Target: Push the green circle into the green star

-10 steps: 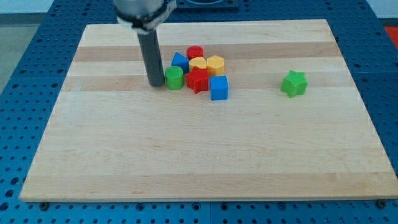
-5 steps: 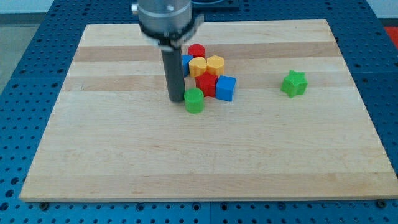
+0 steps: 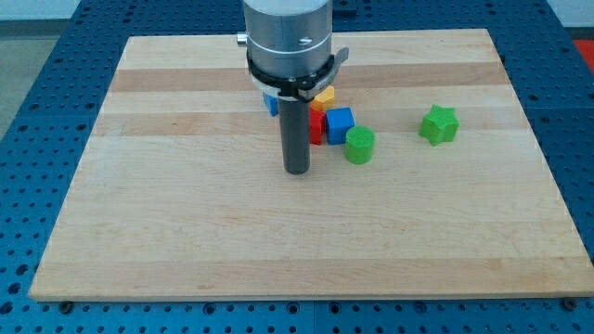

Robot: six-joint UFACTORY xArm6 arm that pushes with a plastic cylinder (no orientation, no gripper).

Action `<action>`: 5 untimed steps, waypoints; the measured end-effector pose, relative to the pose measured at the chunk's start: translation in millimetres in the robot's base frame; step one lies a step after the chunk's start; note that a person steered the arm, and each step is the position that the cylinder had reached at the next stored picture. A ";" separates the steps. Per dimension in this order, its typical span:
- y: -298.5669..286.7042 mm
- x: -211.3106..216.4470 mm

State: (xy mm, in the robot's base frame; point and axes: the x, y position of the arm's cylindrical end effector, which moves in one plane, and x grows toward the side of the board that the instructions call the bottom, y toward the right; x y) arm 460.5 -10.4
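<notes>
The green circle (image 3: 360, 146) is a short green cylinder standing on the wooden board (image 3: 186, 232), right of the cluster of blocks. The green star (image 3: 438, 124) lies farther to the view's right and slightly higher, apart from the circle. My tip (image 3: 297, 171) rests on the board to the left of and slightly below the green circle, with a gap between them. The rod and the arm head above it hide part of the cluster.
A cluster sits just left of the green circle: a blue cube (image 3: 340, 123), a red block (image 3: 316, 128), a yellow block (image 3: 325, 96) and a blue block (image 3: 270, 102) partly behind the arm. The board's edges border a blue perforated table (image 3: 37, 111).
The green circle has slid right and out past the blue cube, toward the star. My tip has moved right and down the board. The cluster shifted slightly.
</notes>
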 end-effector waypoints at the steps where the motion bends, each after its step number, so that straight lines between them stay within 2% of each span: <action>1: 68.4 -12.8; 2: 88.5 -9.3; 3: 133.1 -5.4; 4: 64.3 -5.5; 5: 59.6 -17.8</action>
State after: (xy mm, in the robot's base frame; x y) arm 442.7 49.2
